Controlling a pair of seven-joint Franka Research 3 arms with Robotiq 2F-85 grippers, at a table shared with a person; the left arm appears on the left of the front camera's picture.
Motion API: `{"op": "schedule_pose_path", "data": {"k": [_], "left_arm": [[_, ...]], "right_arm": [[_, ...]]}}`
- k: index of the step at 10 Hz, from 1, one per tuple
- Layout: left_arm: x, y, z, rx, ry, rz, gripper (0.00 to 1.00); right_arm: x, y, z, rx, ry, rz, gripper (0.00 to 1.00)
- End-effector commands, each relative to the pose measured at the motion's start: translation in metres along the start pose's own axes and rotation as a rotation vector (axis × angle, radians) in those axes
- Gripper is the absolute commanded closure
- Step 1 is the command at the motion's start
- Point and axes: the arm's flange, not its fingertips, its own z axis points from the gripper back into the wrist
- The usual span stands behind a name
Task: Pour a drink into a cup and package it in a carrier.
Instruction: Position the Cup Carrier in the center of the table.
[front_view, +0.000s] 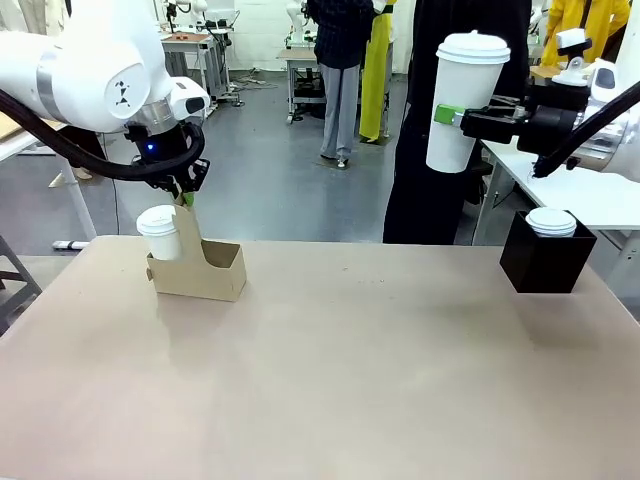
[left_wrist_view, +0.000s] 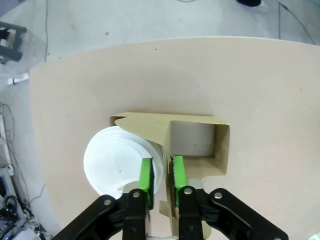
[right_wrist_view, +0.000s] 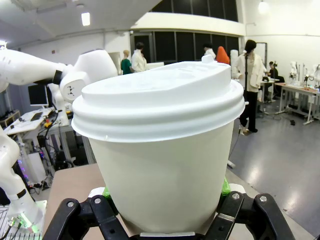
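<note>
The brown cardboard carrier (front_view: 212, 272) stands at the table's far left with a lidded white cup (front_view: 160, 232) in its left hole. My left gripper (front_view: 188, 197) hangs over it, jaws drawn in on the upright handle panel (left_wrist_view: 150, 131). In the left wrist view, the left gripper (left_wrist_view: 161, 162) has that panel running between its green pads (left_wrist_view: 146, 175), beside the cup's lid (left_wrist_view: 112, 162); the other hole (left_wrist_view: 192, 137) is empty. My right gripper (front_view: 448, 117) is shut on a second lidded cup (front_view: 460, 95), held high at the right. That cup (right_wrist_view: 162, 150) shows between the right gripper's (right_wrist_view: 165, 200) jaws. The drink is out of view.
A black open-topped box (front_view: 545, 265) with white lids (front_view: 551, 222) in it stands at the table's far right. A person in dark clothes (front_view: 425, 190) stands behind the far edge, close to the raised cup. The table's middle (front_view: 350, 360) and front are bare.
</note>
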Motion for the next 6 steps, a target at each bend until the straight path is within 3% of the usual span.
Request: {"op": "schedule_pose_path", "data": {"k": [1,2,3,4,6], "left_arm": [[0.0043,0.0006,-0.0006,0.029,-0.009,0.027,1.0],[0.0042,0.0011,-0.001,0.031,-0.008,0.028,1.0],[0.005,-0.0015,-0.0018,0.114,-0.019,0.065,1.0],[0.0001,0.0004,-0.0002,0.0,0.0,0.006,1.0],[0.0001,0.0004,-0.0002,0.0,0.0,0.006,1.0]], "right_arm": [[0.0023,0.0006,-0.0038,-0.013,-0.019,0.022,0.19],[0.0023,0.0006,-0.0038,-0.013,-0.019,0.022,0.19],[0.0023,0.0006,-0.0038,-0.013,-0.019,0.022,0.19],[0.0023,0.0006,-0.0038,-0.013,-0.019,0.022,0.19],[0.0023,0.0006,-0.0038,-0.013,-0.019,0.022,0.19]]}}
